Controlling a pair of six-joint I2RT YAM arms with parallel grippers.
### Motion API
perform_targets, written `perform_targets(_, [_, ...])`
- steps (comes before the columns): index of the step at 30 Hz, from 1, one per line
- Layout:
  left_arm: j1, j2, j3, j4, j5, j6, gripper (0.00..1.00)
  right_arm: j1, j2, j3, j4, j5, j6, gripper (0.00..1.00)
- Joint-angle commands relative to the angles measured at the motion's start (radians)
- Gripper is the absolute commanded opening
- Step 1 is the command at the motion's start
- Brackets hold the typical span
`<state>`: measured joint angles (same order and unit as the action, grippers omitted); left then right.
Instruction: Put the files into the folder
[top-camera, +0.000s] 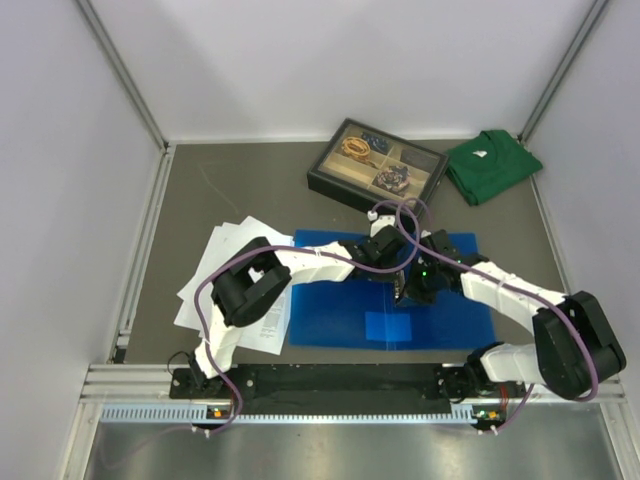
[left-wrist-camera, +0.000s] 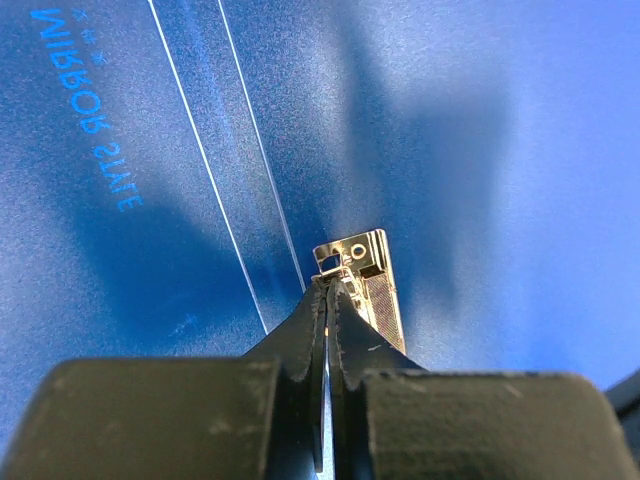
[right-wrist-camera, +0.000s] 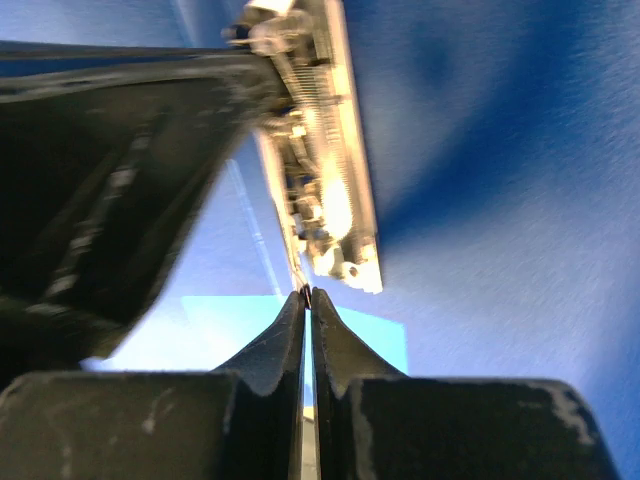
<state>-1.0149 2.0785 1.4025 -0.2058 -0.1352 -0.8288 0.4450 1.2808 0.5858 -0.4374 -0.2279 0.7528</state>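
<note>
The blue folder (top-camera: 450, 310) lies flat in the middle of the table, with a lighter blue pocket (top-camera: 388, 325) near its front edge. The files (top-camera: 215, 270), a loose spread of white sheets, lie to its left, partly under the left arm. Both grippers meet over the folder's middle. My left gripper (left-wrist-camera: 328, 285) is shut, its tips against the end of a shiny metal clip (left-wrist-camera: 370, 275) on the folder (left-wrist-camera: 480, 150). My right gripper (right-wrist-camera: 307, 295) is shut too, its tips touching the lower end of the same clip (right-wrist-camera: 325, 170). I cannot tell whether either one pinches part of the clip.
A black-framed compartment tray (top-camera: 375, 165) stands just behind the folder, and a folded green shirt (top-camera: 492, 165) lies at the back right. White walls close in three sides. A metal rail (top-camera: 300, 385) runs along the near edge by the arm bases.
</note>
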Motion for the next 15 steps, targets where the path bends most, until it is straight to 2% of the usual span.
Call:
perform_targets(1, [-0.011,0.011,-0.027,-0.158,0.056,0.033,0.00,0.001,-0.008,0.051,-0.017,0.111,-0.044,0.00])
perform_targets(5, [-0.011,0.009,-0.022,-0.179,0.029,0.043,0.00,0.001,-0.037,0.052,-0.026,0.131,-0.055,0.00])
perform_targets(9, [-0.013,0.014,0.012,-0.190,0.081,0.076,0.00,0.001,-0.046,0.074,0.006,0.072,-0.073,0.00])
perform_targets(10, [-0.011,0.009,0.013,-0.181,0.098,0.080,0.03,0.001,-0.044,0.081,0.009,0.056,-0.088,0.00])
perform_targets(12, [-0.011,-0.017,0.021,-0.175,0.103,0.085,0.17,0.001,-0.049,0.104,0.003,0.030,-0.099,0.00])
perform_targets(13, [-0.010,-0.027,0.026,-0.167,0.103,0.088,0.31,0.000,-0.054,0.109,0.000,0.025,-0.107,0.00])
perform_targets(15, [-0.002,-0.060,0.038,-0.156,0.103,0.099,0.41,-0.002,-0.072,0.120,0.000,0.001,-0.116,0.05])
